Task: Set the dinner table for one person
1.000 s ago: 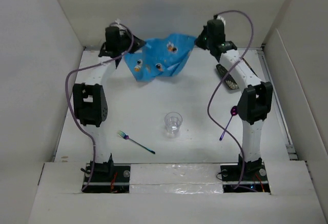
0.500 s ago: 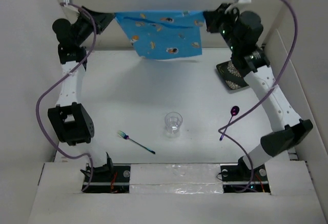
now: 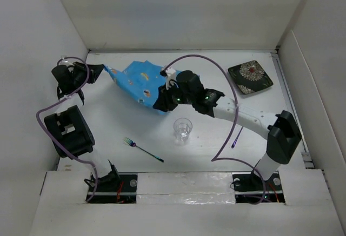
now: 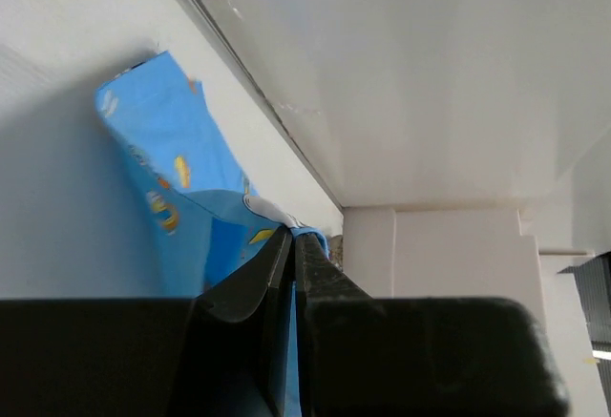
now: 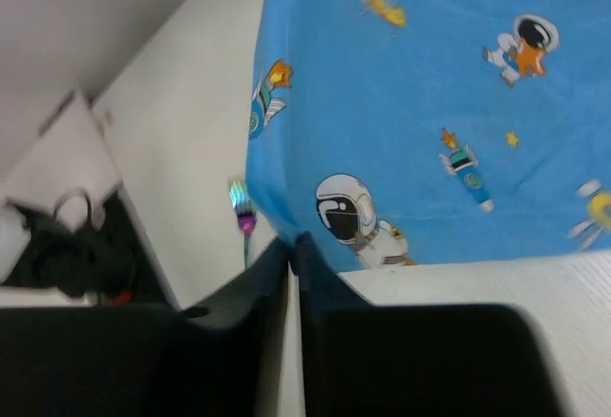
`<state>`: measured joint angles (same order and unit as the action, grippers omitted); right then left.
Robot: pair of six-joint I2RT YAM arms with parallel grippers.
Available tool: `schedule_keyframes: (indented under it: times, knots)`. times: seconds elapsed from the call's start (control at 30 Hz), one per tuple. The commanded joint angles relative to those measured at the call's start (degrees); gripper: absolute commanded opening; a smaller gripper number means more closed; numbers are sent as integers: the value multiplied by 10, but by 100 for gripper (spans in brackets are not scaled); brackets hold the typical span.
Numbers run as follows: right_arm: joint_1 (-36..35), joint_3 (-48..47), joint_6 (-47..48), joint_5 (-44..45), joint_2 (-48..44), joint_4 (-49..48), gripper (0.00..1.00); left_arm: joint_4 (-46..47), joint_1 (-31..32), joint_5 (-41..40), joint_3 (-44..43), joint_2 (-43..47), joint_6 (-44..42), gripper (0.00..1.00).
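Blue astronaut-print placemat (image 3: 136,82), pinched by left claw (image 3: 102,69)

My left end effector (image 3: 101,69) sits far left, fingers pinched together. My right arm (image 3: 243,116) stretches leftward, and my right end effector (image 3: 160,102) is slightly open near the middle.

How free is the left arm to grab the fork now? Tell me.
Probably not yet: the left pincer is shut on the cloth far back; the fork itself lies uncovered.

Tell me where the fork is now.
Top view: the fork lies flat on the table, in its near-left area, just left of the clear cup.
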<state>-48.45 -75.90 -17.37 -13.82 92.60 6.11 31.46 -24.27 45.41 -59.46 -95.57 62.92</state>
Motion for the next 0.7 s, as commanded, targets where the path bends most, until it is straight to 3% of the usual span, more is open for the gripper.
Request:
schedule_keyframes:
  times: [0.0, 0.03, 0.1, 0.13, 0.17, 0.2, 0.23, 0.27, 0.3, 0.33, 0.43, 0.47, 0.5, 0.53, 0.6, 0.63, 0.67]
  knots:
    - [-10, -77, 5, -94, 34, 28, 36, 11, 4, -21, -35, 33, -49, 0]
    - [-10, -91, 6, -103, 41, 45, 60, -12, 4, -33, -58, 28, -65, 1]
    - [-10, -121, 31, -119, 43, 65, 68, -84, -2, -52, -92, 12, -107, 22]
    - [-5, -123, 36, -104, 39, 72, 69, -102, -2, -56, -120, -3, -118, 30]
    - [2, -118, 36, -59, 33, 68, 69, -124, -2, -80, -134, -7, -133, 45]
    - [14, -99, 37, -46, 28, 61, 69, -171, -2, -94, -146, -8, -148, 51]
    - [47, -90, 34, -37, 22, 52, 63, -189, -2, -104, -164, -3, -178, 56]
    - [67, -83, 28, -13, 25, 51, 50, -206, -2, -131, -166, 2, -190, 61]
    - [85, -79, 9, 3, 30, 51, 30, -234, -2, -146, -164, 11, -203, 61]
    - [118, -72, 1, 22, 50, 54, 0, -249, -2, -164, -156, 28, -215, 62]
    - [151, -117, -23, 106, 124, 127, 0, -311, 5, -235, -133, 63, -271, 60]
    - [169, -133, -35, 153, 143, 151, 0, -332, 21, -279, -123, 72, -298, 53]
    - [177, -147, -44, 158, 158, 166, 2, -357, 31, -299, -113, 82, -313, 51]
    - [186, -151, -52, 159, 169, 167, 21, -371, 42, -313, -89, 102, -326, 49]
    - [214, -152, -87, 148, 192, 164, 36, -406, 82, -345, -62, 114, -366, 27]
    - [231, -151, -110, 111, 211, 157, 52, -448, 120, -404, -42, 127, -398, 17]
    - [239, -151, -110, 111, 211, 157, 52, -448, 138, -405, -42, 127, -413, 17]
